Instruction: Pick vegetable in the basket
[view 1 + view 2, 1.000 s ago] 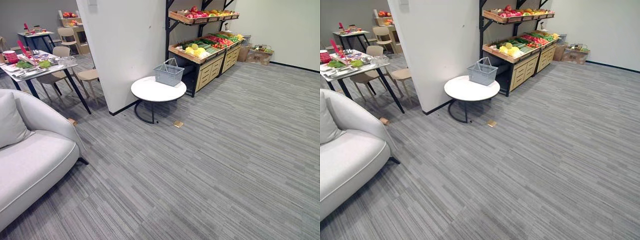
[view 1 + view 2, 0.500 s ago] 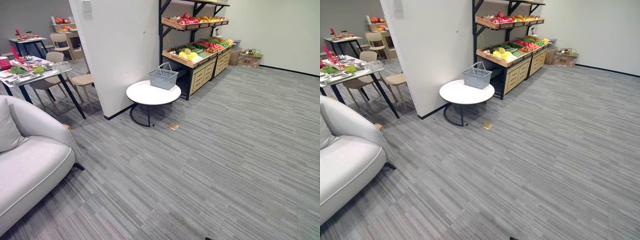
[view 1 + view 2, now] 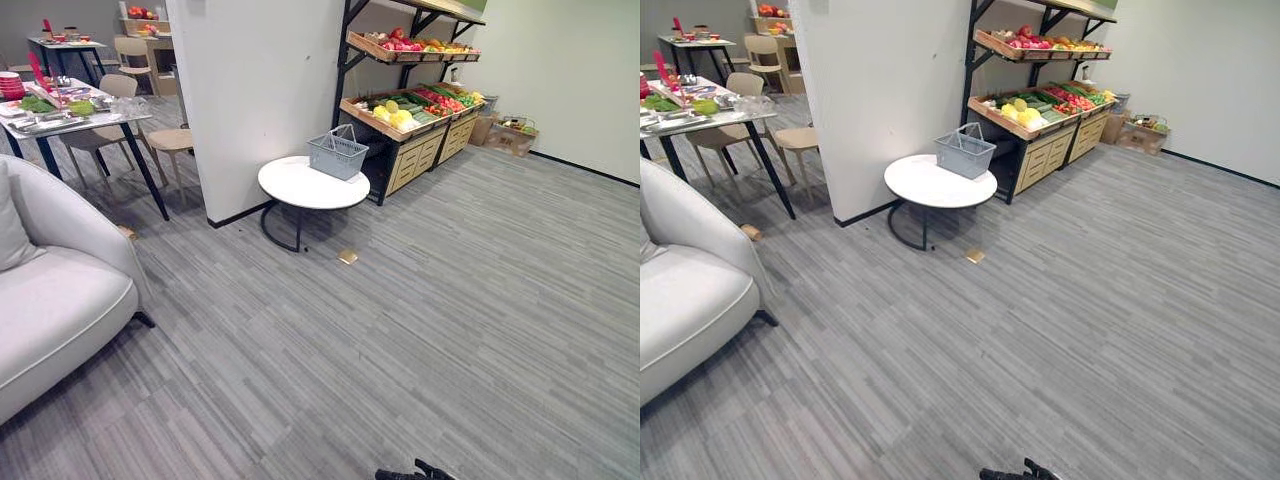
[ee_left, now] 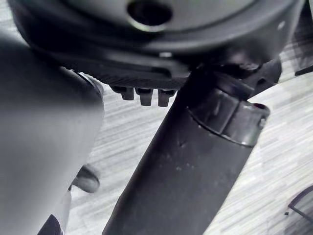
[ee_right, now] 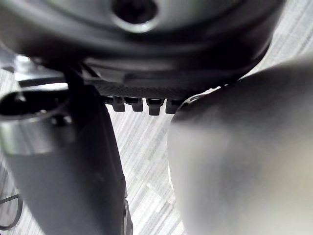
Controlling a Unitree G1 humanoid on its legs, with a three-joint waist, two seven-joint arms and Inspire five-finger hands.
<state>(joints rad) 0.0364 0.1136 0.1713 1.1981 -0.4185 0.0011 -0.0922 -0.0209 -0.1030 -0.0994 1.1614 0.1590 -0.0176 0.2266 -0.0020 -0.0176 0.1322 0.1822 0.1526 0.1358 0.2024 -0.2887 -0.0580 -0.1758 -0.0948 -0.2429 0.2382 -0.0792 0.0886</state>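
A grey wire basket (image 3: 338, 155) with a raised handle stands on the far edge of a round white table (image 3: 300, 190), some metres ahead. Right behind it is a wooden produce rack (image 3: 400, 115) with yellow, green and red vegetables in crates, and a higher shelf (image 3: 410, 45) of red and orange produce. My left hand (image 4: 146, 49) hangs low over the grey carpet, thumb (image 4: 190, 161) straight and fingers (image 4: 142, 95) relaxed, holding nothing. My right hand (image 5: 146, 58) hangs the same way, empty, with its fingers (image 5: 146, 105) relaxed.
A white pillar wall (image 3: 260, 90) rises left of the round table. A light sofa (image 3: 50, 290) fills the near left, with a dining table (image 3: 70, 115) and chairs (image 3: 170, 145) behind it. A small brown block (image 3: 347, 257) lies on the carpet. Boxes (image 3: 515, 135) stand by the far wall.
The whole picture has shifted, so the camera has moved. The basket, table and rack stand where they were.
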